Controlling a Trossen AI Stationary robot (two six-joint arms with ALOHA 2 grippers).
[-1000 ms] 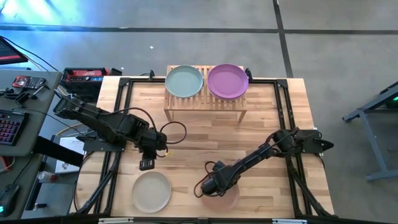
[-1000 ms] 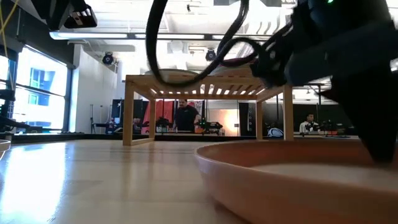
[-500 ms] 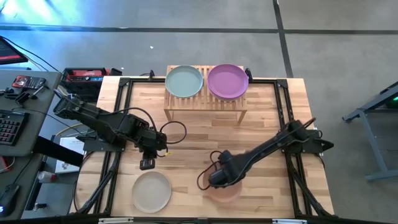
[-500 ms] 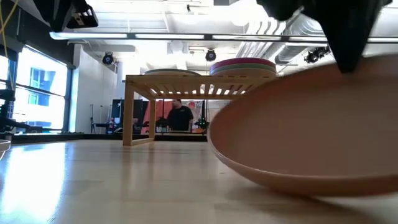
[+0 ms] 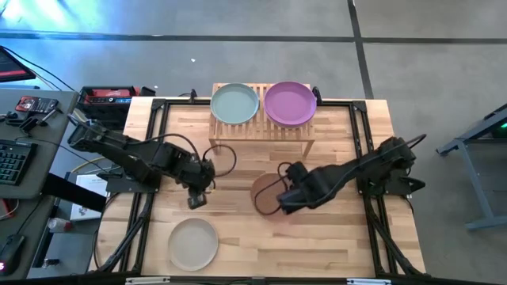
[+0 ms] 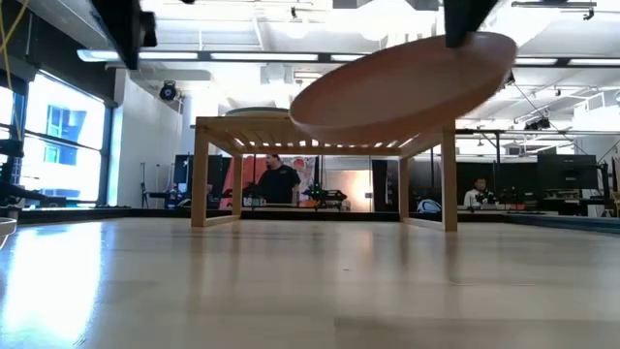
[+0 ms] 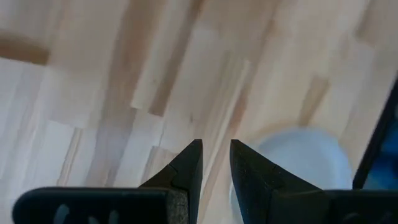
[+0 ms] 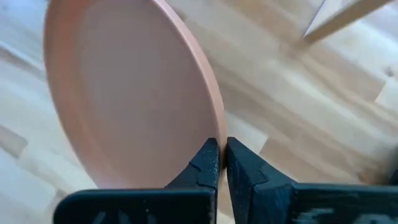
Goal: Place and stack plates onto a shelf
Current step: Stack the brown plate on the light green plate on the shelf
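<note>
- The right gripper (image 5: pixel 279 199) hangs over the middle of the worktop (image 5: pixel 341 237), in front of the shelf (image 5: pixel 261 127), its fingers (image 8: pixel 208 163) clenched on the rim of a terracotta plate (image 5: pixel 265 194).
- In the low view the terracotta plate (image 6: pixel 402 87) is clear of the worktop, tilted, raised to about the height of the shelf top (image 6: pixel 320 124).
- The right wrist view shows the plate's rim pinched between the two dark fingers, the hollow of the terracotta plate (image 8: pixel 124 93) turned to one side.
- The left gripper (image 5: pixel 196 199) hovers over the left half of the worktop, above bare wood; its fingers (image 7: pixel 189 171) stand slightly apart and grasp nothing.
- A beige plate (image 5: pixel 192 243) lies flat on the worktop near the front edge, just in front of the left gripper and apart from it.
- On the shelf a grey-teal plate (image 5: pixel 234 103) sits on the left half and a purple plate (image 5: pixel 290 103) on the right half, side by side; from above I cannot tell whether other plates lie under them.
- Beyond the worktop, in the low view, a person (image 6: pixel 281 182) shows under the shelf, and another person (image 6: pixel 479 192) farther right.
</note>
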